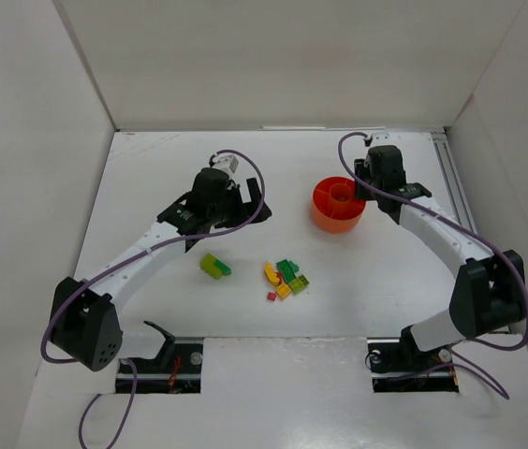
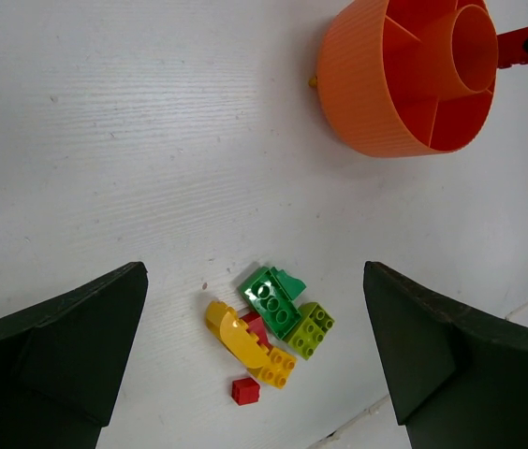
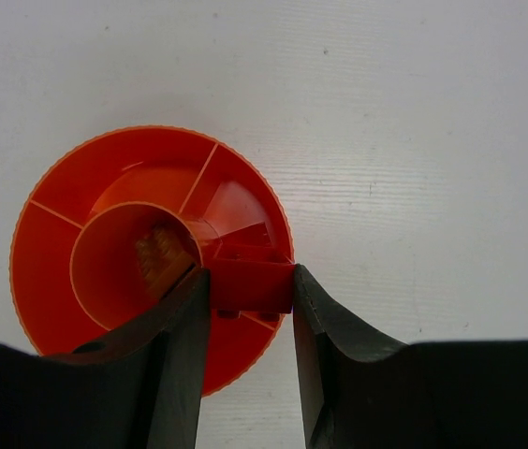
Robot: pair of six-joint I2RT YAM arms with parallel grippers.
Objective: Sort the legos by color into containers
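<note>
My right fingers (image 3: 189,327) are clamped on a red brick (image 3: 253,285), hanging over the orange dish (image 3: 124,168), which sits right of centre toward the desk's (image 1: 152,187) far edge. The brick is right above the dish's outer rim, next to a divider; I can't tell which compartment is under it. There's something brownish in the central cup (image 3: 156,253), too unclear to name.

My left fingers (image 2: 86,337) are spread wide with nothing in them, above the loose bricks (image 2: 269,327) at mid-desk, nearer the near edge.

Risks as I see them:
- If I let go here, the brick probably clips the rim or divider, then tips outside or into the wrong section.
- If I go lower, my fingertips may bump the wall. The dish looks light, so it would slide or tilt.
- My left could scatter the pile if it drops in off-centre.
</note>
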